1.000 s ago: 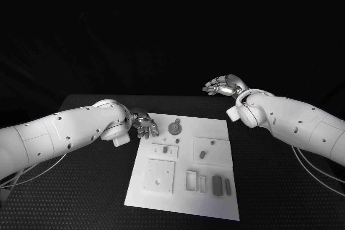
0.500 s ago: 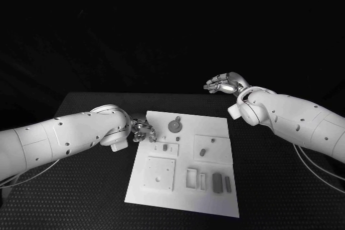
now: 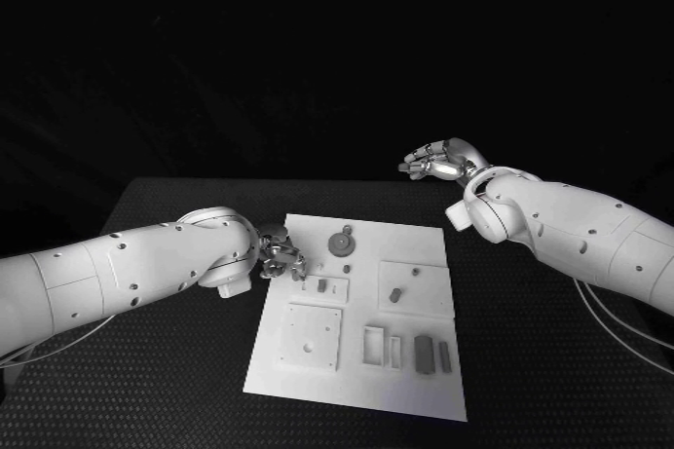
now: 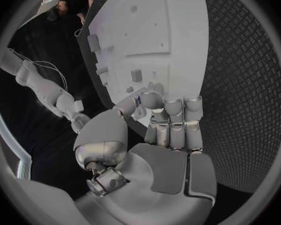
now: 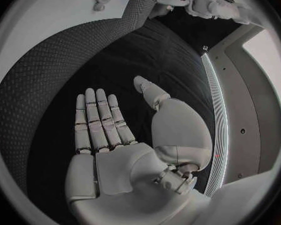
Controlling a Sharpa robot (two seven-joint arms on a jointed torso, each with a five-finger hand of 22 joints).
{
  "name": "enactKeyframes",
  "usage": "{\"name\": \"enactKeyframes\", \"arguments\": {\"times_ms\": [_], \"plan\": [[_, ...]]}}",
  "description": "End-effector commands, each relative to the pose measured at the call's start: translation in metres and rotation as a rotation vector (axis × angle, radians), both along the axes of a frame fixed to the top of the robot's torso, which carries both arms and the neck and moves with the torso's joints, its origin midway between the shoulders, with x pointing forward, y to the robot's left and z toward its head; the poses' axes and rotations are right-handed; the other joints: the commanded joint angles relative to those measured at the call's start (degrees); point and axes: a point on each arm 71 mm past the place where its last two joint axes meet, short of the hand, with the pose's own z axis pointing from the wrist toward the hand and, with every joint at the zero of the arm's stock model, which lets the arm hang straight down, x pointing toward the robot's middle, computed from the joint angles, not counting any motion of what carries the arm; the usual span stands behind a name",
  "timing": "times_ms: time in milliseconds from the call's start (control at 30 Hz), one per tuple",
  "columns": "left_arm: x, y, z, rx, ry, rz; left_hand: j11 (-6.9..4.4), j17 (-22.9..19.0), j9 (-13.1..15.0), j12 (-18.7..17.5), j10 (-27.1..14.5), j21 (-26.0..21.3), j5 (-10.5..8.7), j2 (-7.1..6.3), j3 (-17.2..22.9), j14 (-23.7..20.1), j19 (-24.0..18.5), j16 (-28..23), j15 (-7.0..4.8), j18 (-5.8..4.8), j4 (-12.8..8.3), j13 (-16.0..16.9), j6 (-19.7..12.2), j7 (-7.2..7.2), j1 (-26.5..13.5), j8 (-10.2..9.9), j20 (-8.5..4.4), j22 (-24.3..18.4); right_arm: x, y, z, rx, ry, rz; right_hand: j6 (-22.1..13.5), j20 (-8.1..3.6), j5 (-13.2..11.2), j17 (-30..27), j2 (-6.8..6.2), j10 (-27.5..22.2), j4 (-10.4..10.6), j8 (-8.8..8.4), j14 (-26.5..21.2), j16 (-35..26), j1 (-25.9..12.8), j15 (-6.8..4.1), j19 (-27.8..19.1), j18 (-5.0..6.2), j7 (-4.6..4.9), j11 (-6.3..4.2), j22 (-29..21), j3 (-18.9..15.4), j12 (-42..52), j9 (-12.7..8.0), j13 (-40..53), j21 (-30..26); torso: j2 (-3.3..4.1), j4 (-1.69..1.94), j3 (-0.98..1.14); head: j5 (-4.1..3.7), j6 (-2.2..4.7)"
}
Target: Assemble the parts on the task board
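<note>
Black table (image 3: 168, 371), left robot hand (image 3: 281, 255) curled at task board (image 3: 422, 391) edge, right robot hand (image 5: 115, 135) spread flat

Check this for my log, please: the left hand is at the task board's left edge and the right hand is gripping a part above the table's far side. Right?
Not quite. The right hand grips nothing: the right wrist view shows its palm flat and fingers extended, with no part in it. The rest holds: the left hand sits at the left edge of the task board, and the right hand is raised over the table's far side.
</note>
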Motion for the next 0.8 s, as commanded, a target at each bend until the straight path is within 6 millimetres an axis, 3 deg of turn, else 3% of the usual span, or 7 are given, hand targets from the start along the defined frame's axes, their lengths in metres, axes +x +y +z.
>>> {"name": "enactKeyframes", "arguments": {"times_ms": [33,500,800], "plan": [[-0.0015,-0.0005,-0.001,0.025,0.005,-0.012,-0.52,0.1,0.05,0.42,-0.18,0.32,0.24,0.55,0.34,3.95,0.44,0.26,-3.38,0.67,0.09,0.09,3.83,-3.68,0.26,-0.01,-7.73,-0.06,-0.0007,0.0015,0.0,0.004,0.001,0.019,-0.5,-0.06,0.4,-0.1,0.0,-0.05,0.13,0.13,-0.33,-0.02,0.35,0.08,-0.25,-0.24,0.93,-0.17,0.08,-0.29,-0.34,-0.09,-0.08,-0.33,0.0,0.05,0.01,0.0,-0.1],[-0.0071,-0.0043,-0.0084,0.042,0.032,-0.04,-0.44,0.14,0.11,0.88,-0.39,0.53,-0.14,0.79,0.16,3.95,0.3,0.36,-3.26,0.6,0.25,0.14,3.97,-3.62,-0.24,-0.02,-7.73,-0.17,-0.0009,0.0006,0.0002,0.004,0.0,0.017,-0.51,-0.06,0.42,-0.15,0.01,-0.04,0.18,0.14,-0.35,0.0,0.32,0.09,-0.26,-0.24,0.95,-0.15,0.12,-0.32,-0.37,-0.12,-0.08,-0.38,0.0,0.04,-0.04,0.04,-0.57],[-0.0083,-0.0053,-0.0102,0.057,0.042,-0.053,-0.4,0.12,0.17,1.2,-0.64,0.68,-1.77,1.03,-0.03,3.83,0.04,0.37,-3.16,0.53,0.61,-0.03,4.19,-3.6,-0.88,-0.05,-7.73,-0.38,-0.0011,0.0009,0.0001,0.004,-0.001,0.018,-0.53,-0.06,0.43,-0.17,0.01,-0.05,0.19,0.14,-0.36,0.01,0.32,0.1,-0.27,-0.24,0.95,-0.14,0.14,-0.32,-0.38,-0.14,-0.08,-0.4,0.01,-0.02,-0.01,0.09,-0.6]]}}
